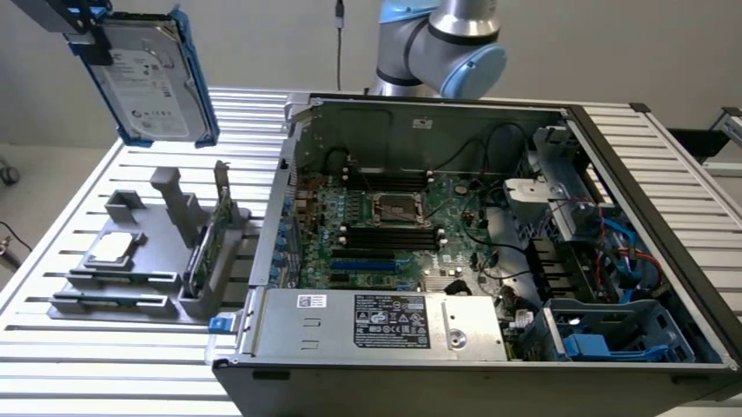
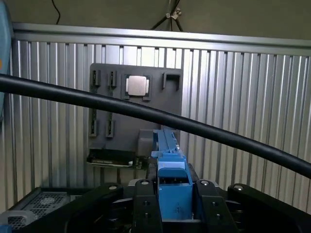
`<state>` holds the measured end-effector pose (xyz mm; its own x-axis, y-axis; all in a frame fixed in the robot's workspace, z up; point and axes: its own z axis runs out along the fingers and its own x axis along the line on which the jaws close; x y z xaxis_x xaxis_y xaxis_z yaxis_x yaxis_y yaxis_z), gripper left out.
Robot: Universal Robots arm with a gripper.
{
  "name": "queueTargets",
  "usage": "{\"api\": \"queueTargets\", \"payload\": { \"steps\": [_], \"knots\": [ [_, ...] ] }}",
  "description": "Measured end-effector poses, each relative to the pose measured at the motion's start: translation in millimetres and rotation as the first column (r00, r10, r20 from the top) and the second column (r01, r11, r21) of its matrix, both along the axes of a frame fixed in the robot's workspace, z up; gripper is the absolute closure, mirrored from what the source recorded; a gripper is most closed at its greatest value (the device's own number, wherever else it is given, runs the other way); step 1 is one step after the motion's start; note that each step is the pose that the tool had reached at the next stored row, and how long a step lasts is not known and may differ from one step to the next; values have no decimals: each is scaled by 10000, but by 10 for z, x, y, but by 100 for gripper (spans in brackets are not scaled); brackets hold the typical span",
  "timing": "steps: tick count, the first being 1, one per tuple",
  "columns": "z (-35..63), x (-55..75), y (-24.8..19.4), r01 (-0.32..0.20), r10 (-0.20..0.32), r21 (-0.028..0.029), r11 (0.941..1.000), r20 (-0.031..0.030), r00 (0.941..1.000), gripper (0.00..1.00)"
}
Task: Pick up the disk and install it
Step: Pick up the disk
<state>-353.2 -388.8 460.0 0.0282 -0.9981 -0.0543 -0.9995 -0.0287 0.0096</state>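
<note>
Claw: gripper (image 2: 172, 194) pinches the disk (image 1: 153, 74) by its blue rail, fingers (image 2: 144, 204) pressed on either side of the blue edge.
Disk place: held high in the air, above the grey holder (image 1: 162, 252) on the exterior view's left, well apart from the case (image 1: 464, 243).
Disk pose: near upright, label face toward the exterior camera, slightly tilted.
Holder: chip (image 2: 136, 86) sits in its pocket; green card (image 1: 200, 248) stands on edge in its slot.
Target, judged: likely the blue bay (image 1: 603, 334) at the case's near corner on the exterior view's right.
Doing it well: keep the pinch firm, carry high over the case wall, square the rails to the bay before lowering.
Risk: cables (image 1: 626, 252) near the bay could snag.
</note>
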Motion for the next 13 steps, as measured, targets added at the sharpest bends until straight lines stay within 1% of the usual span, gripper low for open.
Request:
{"api": "queueTargets", "payload": {
  "steps": [9,13],
  "knots": [
    [18,378,-183,0,0,54,10000,0,10000,67],
    [45,562,-257,1,-1,72,10000,-1,10000,67]
  ]
}}
